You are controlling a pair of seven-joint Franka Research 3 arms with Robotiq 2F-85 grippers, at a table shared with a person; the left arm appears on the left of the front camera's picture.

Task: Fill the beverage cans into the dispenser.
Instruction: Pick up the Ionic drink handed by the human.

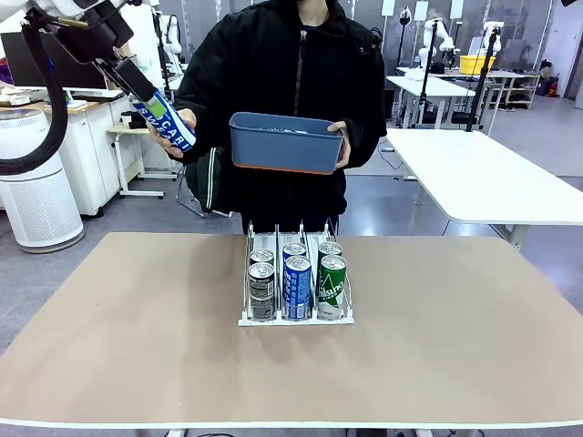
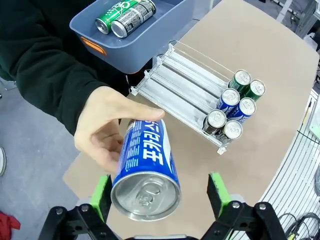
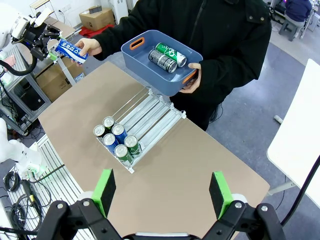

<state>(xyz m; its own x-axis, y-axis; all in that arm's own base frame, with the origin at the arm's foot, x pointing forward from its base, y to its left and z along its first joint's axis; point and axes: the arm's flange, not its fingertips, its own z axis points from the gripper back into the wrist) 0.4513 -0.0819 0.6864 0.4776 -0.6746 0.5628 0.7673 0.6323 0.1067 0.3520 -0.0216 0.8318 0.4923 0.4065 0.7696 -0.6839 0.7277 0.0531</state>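
A person's hand (image 2: 100,131) holds a blue can (image 2: 145,172) with white lettering between the fingers of my left gripper (image 2: 160,194), which is open; the right pad (image 2: 218,189) stands apart from the can. In the front view this can (image 1: 166,121) is high at the left, off the table, at my left gripper (image 1: 143,96). The dispenser (image 1: 277,238) sits mid-table with two dark, two blue and two green cans (image 1: 297,284) at its front. My right gripper (image 3: 162,194) hangs open high above the table, nothing between its fingers.
The person's other hand holds a blue tub (image 1: 285,150) over the table's far edge, with a green and a dark can (image 3: 167,56) inside. The dispenser's rear lanes (image 3: 150,116) are bare. A white table (image 1: 483,177) stands back right, a white cylinder unit (image 1: 36,187) at the left.
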